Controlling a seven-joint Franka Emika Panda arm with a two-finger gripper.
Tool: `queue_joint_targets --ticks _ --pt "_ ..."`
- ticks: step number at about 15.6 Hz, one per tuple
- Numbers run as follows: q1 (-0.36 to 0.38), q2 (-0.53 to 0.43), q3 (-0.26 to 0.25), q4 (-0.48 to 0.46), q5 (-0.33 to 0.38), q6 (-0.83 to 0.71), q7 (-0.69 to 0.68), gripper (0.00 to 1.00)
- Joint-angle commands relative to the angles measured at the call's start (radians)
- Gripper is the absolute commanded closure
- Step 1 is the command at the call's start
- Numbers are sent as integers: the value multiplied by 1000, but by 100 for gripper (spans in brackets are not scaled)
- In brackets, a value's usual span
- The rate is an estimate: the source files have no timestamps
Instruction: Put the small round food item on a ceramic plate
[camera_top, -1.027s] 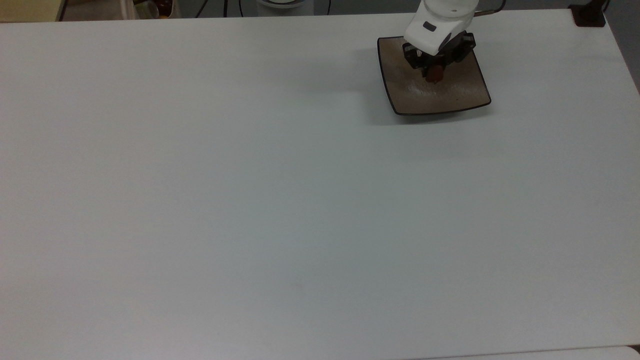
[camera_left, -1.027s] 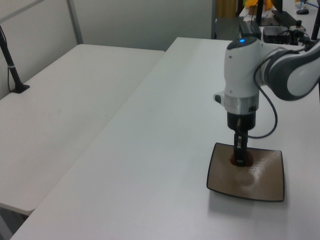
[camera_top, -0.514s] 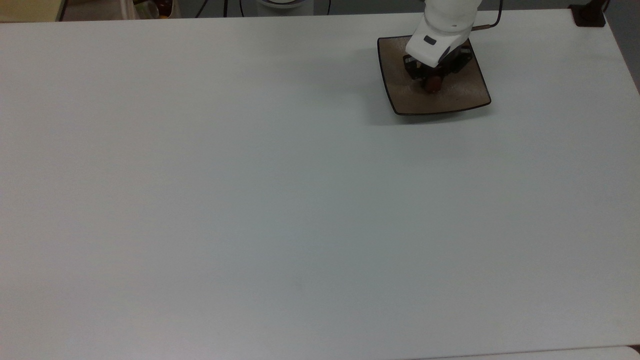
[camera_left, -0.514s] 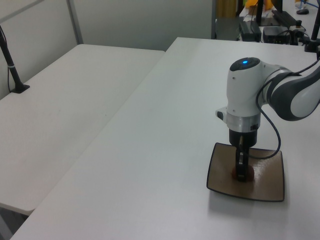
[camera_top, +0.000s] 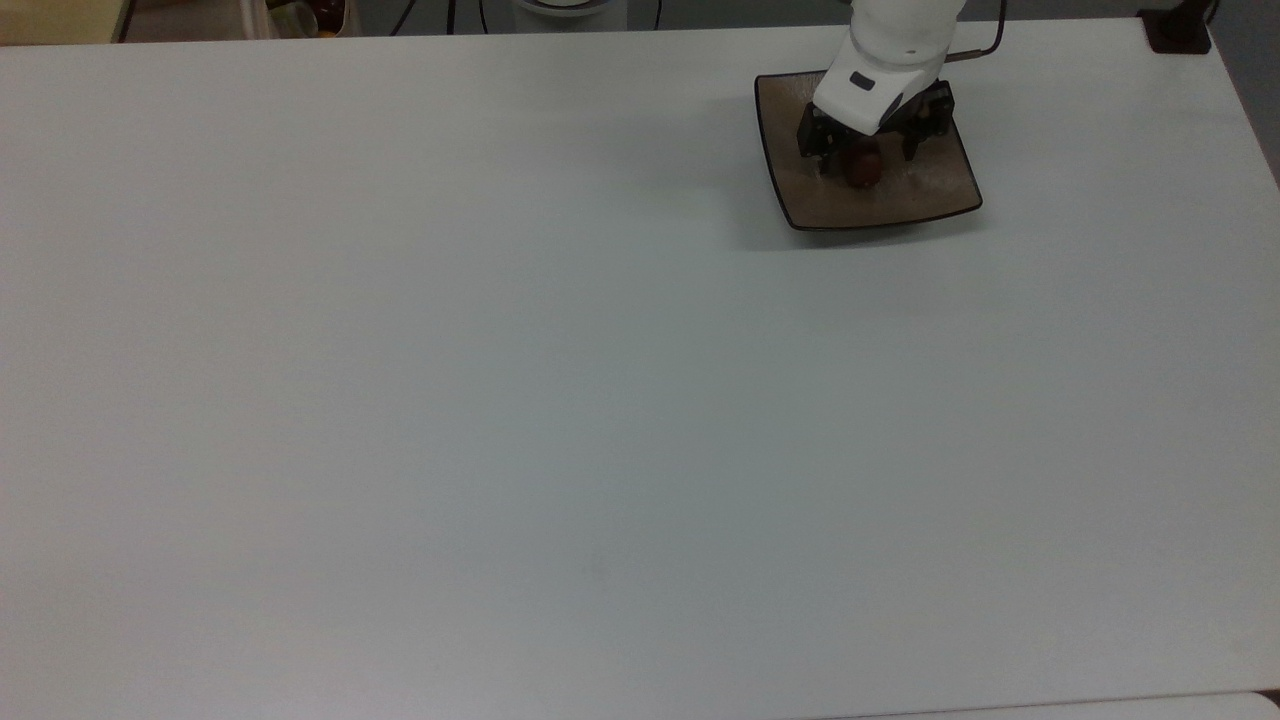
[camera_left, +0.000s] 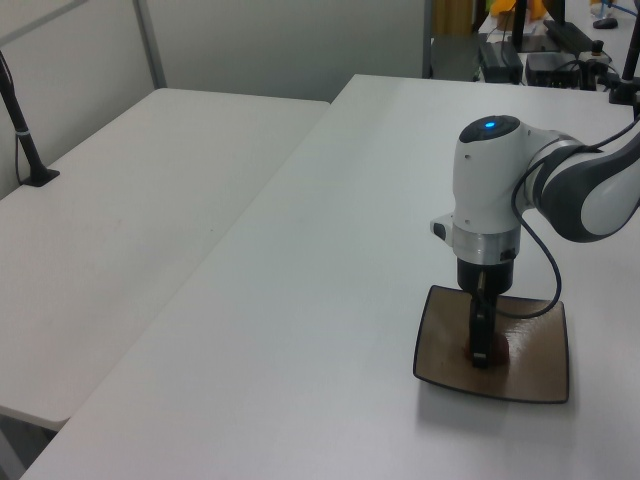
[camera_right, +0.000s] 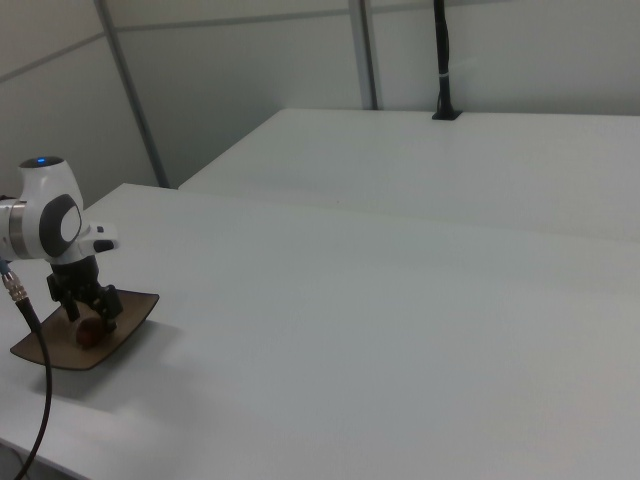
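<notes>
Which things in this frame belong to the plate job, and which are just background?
Part of the job:
- small round food item, lying on the plate between the open fingers
- ceramic plate
- pincer, low over the plate

Just there:
- white table
- second white table beside it
- black post on the second table

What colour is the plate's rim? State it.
Dark, nearly black, around the tan-brown ceramic plate; the top view shows it best.
</notes>
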Motion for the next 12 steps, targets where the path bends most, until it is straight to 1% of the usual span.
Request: queue_joint_targets --ticks 1,3,6,7,12 --pt "-9 -66 0 18 -24 3 24 0" --pt "-42 -106 0 46 -45 -39 24 0" --pt "-96 -150 -11 133 -57 -180 20 0" --pt "-107 -170 -29 155 -60 -214 20 0" --pt "-101 -221 -192 268 -59 -382 12 0"
